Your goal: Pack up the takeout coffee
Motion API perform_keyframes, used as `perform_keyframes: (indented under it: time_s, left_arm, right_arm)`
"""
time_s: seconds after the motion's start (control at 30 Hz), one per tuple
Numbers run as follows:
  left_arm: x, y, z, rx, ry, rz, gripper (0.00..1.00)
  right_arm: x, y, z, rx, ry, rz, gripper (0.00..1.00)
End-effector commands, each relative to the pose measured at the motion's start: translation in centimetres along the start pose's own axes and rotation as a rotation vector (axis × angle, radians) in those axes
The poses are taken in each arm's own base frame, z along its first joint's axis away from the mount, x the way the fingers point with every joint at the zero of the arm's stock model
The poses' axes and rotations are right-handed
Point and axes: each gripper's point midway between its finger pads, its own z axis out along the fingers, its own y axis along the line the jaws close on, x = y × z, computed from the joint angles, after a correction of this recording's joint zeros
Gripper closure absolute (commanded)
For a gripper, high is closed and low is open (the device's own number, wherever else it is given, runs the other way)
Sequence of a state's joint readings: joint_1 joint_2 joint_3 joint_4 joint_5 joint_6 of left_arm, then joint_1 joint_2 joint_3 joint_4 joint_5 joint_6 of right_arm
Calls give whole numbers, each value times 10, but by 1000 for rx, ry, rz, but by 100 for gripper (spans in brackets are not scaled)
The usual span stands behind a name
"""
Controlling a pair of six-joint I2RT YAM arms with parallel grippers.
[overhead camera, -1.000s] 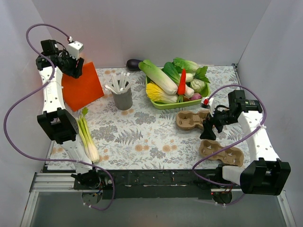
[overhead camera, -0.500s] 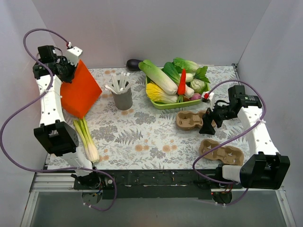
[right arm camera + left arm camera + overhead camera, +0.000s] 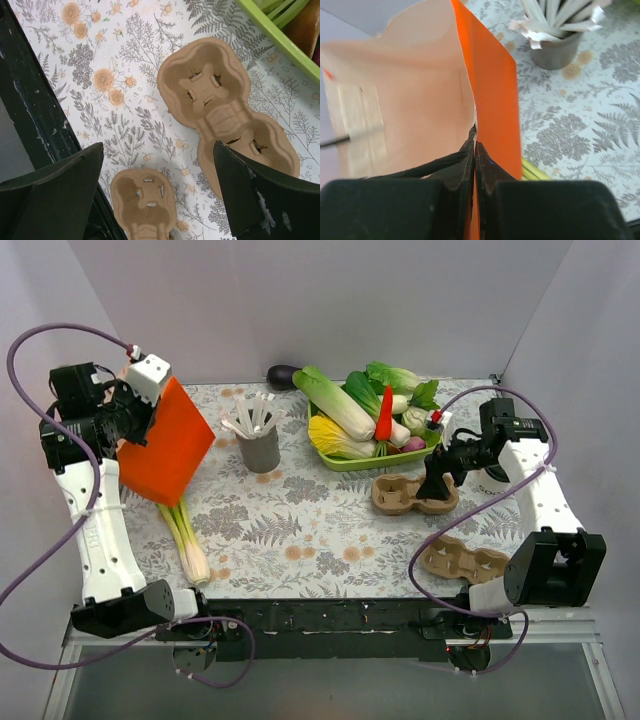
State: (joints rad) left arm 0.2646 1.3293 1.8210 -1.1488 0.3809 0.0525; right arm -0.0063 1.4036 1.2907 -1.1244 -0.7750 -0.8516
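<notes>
My left gripper (image 3: 137,408) is shut on the top edge of an orange paper bag (image 3: 166,446), which hangs tilted above the table's left side. In the left wrist view the jaws (image 3: 475,146) pinch the bag's wall (image 3: 490,95), with its tan inside to the left. My right gripper (image 3: 436,484) stands open over the near end of a brown pulp tray (image 3: 402,493); its fingers (image 3: 157,148) hold nothing. A second pulp tray (image 3: 465,562) lies near the front edge. The takeout coffee is not plainly in view; a dark round shape (image 3: 497,473) sits behind my right forearm.
A grey cup of white sticks (image 3: 260,446) stands left of centre. At the back is a green tray (image 3: 345,462) piled with vegetables, and an eggplant (image 3: 283,375) lies against the rear wall. A bunch of celery lies under the bag.
My left gripper has shut on the bag's edge and drawn it up and toward the near left. My right arm has moved back a little, over the farther pulp tray.
</notes>
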Motion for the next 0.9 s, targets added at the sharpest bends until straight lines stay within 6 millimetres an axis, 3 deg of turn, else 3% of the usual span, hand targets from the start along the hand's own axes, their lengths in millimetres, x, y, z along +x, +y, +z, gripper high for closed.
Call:
perform_keyframes:
  time_s: [0.0,0.1,0.27,0.43,0.77,0.87]
  left_arm:
    - [32,-49,-21,143,80,14,100]
    - [51,-66,-30,186,118,68,100]
    - [41,-89,-36,261,41,84,100]
    - [25,-128,-35,432,-80,93,100]
    - [33,-169,-20,614,-126,146,99]
    - [34,-189,-16,669,-151,170,97]
  right_arm:
    - [-27,-5,-5,-2,-58,-10,2]
    - [-32,-5,2,-18,-43,-25,2]
    - [-34,-10,5,-12,-41,-10,2]
    - [-36,-15,1,12,-20,-35,2]
    - [-38,-14,-4,37,-23,-78,2]
    - [-38,-12,-6,39,-26,-94,2]
